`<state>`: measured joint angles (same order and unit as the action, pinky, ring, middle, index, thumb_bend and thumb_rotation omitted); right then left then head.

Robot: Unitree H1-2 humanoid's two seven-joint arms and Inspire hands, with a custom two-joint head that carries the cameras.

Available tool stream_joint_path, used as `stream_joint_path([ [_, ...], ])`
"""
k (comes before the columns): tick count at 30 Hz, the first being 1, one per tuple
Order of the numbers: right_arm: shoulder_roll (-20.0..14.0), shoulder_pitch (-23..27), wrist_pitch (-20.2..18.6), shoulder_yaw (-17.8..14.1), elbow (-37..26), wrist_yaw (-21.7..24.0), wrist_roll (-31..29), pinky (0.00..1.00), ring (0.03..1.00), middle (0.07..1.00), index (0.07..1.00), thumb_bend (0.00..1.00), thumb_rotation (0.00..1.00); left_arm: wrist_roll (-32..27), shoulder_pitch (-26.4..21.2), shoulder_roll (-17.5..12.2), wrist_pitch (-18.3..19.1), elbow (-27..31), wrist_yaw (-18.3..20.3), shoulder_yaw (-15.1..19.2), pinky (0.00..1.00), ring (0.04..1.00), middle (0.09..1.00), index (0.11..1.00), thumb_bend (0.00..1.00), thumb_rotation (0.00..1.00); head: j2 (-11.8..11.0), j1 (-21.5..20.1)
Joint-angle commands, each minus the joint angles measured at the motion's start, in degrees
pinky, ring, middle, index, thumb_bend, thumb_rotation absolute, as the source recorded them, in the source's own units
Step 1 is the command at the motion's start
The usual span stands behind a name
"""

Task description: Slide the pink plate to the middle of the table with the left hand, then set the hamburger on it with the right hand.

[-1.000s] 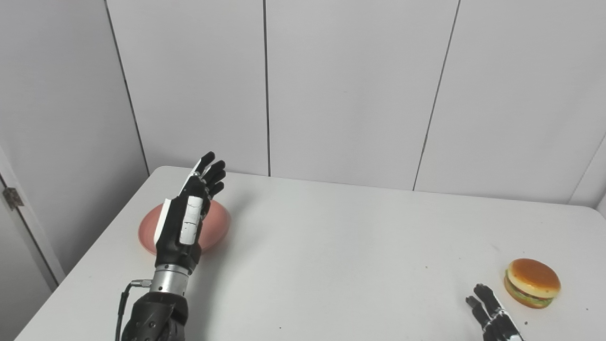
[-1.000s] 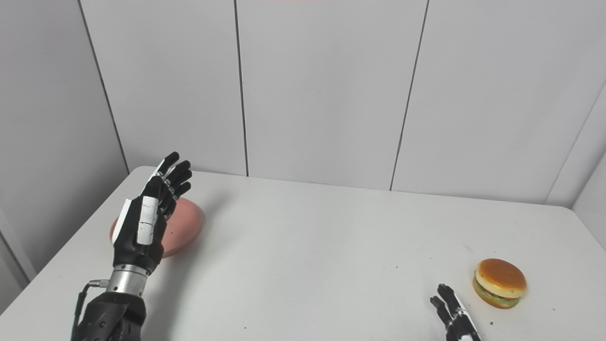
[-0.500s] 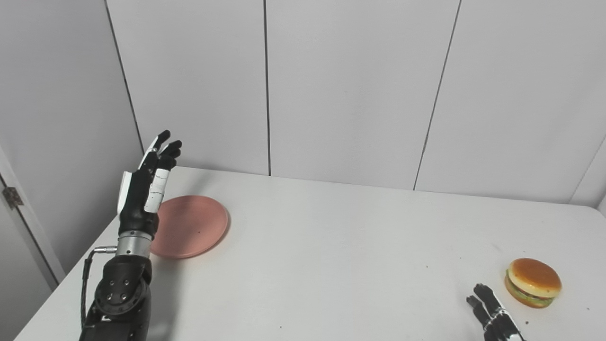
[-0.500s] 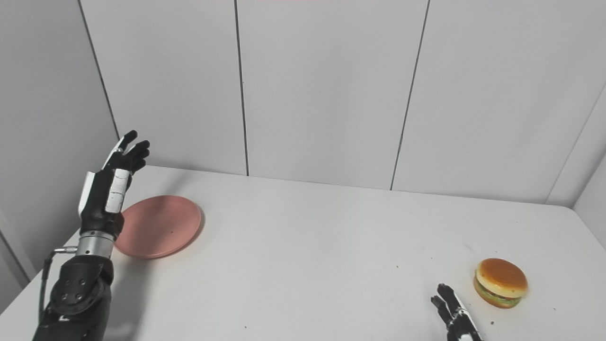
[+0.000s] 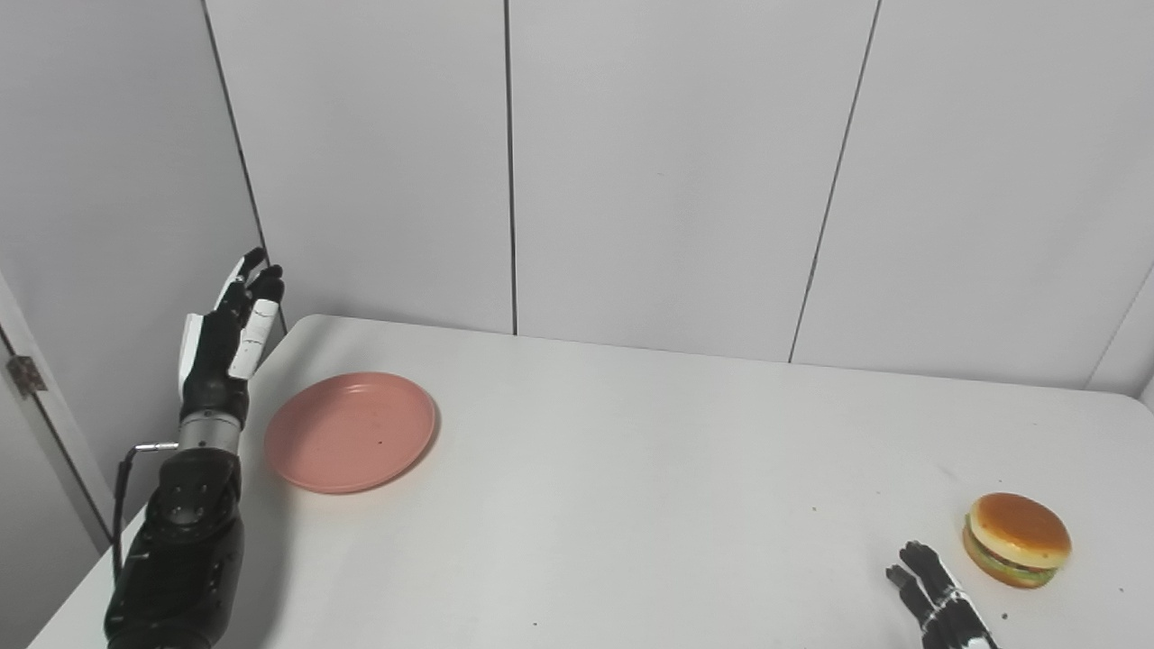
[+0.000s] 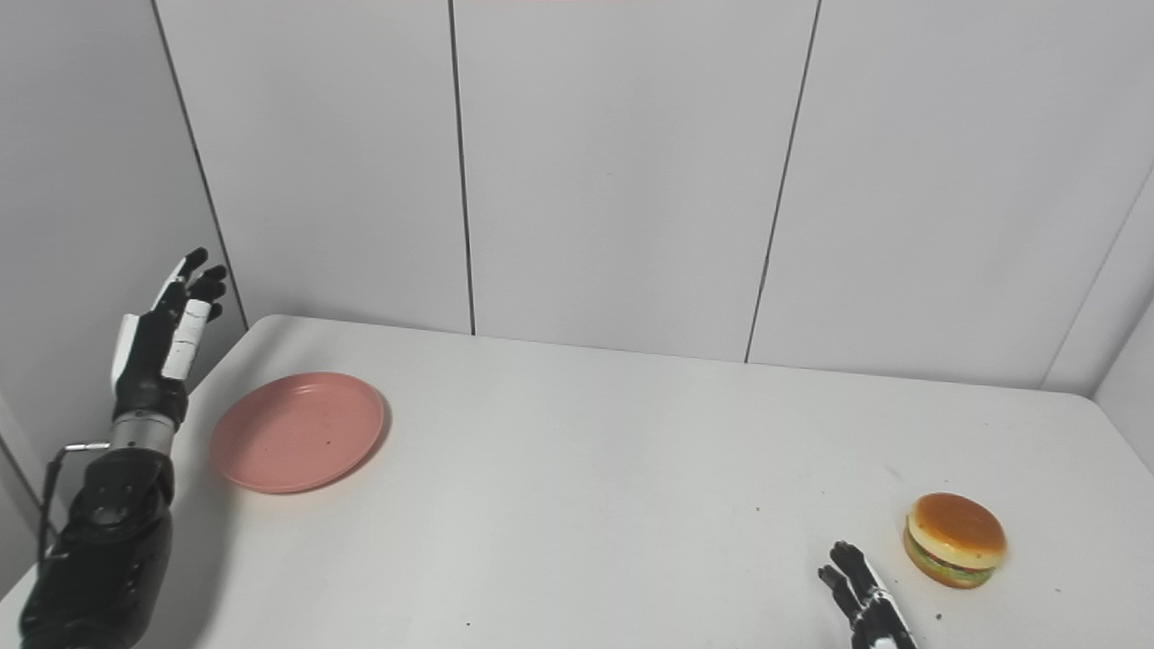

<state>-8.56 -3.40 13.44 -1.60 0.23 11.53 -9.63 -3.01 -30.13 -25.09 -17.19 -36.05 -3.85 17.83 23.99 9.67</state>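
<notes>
The pink plate (image 5: 352, 431) lies flat on the white table (image 5: 631, 469) near its far left corner. My left hand (image 5: 225, 338) is held up roughly level above the table's left edge, left of the plate and apart from it, open and empty with fingers pointing forward. The hamburger (image 5: 1016, 538) sits near the right edge of the table. My right hand (image 5: 938, 604) rests low at the bottom edge, just left of the hamburger and apart from it; only its spread fingers show, holding nothing.
Grey wall panels (image 5: 631, 180) stand close behind the table's far edge and along its left side. A door hinge (image 5: 25, 376) shows at far left. Bare tabletop lies between the plate and the hamburger.
My left hand has swung left from over the plate to beyond the table's left edge, uncovering the plate. The plate, hamburger and right hand have not moved.
</notes>
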Motion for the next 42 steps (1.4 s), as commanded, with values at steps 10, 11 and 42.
stream_joint_path([
  [10, -0.3, -1.0, -3.6, 0.5, 2.7, -0.5, 1.2, 0.97, 0.901, 0.928, 0.892, 0.89, 1.0, -4.1, -7.0, -3.9, -9.7, -18.8, 2.6, 0.3, 0.98, 0.923, 0.906, 0.933, 1.0, 0.89, 0.4, -0.3],
  [11, -0.3, -1.1, -3.6, 0.5, 2.6, -0.5, 1.2, 0.96, 0.898, 0.926, 0.891, 0.9, 1.0, -4.2, -7.1, -3.9, -9.7, -19.7, 2.8, 0.3, 0.97, 0.919, 0.908, 0.933, 1.0, 0.9, 0.4, -0.3],
  [42, -0.5, -1.5, -3.9, 1.4, 1.5, -0.7, 2.3, 0.95, 0.891, 0.919, 0.884, 0.9, 1.0, -4.8, -7.1, -1.4, -9.7, -26.6, 8.8, -2.4, 0.87, 0.901, 0.918, 0.923, 0.92, 0.9, 1.3, -1.1],
])
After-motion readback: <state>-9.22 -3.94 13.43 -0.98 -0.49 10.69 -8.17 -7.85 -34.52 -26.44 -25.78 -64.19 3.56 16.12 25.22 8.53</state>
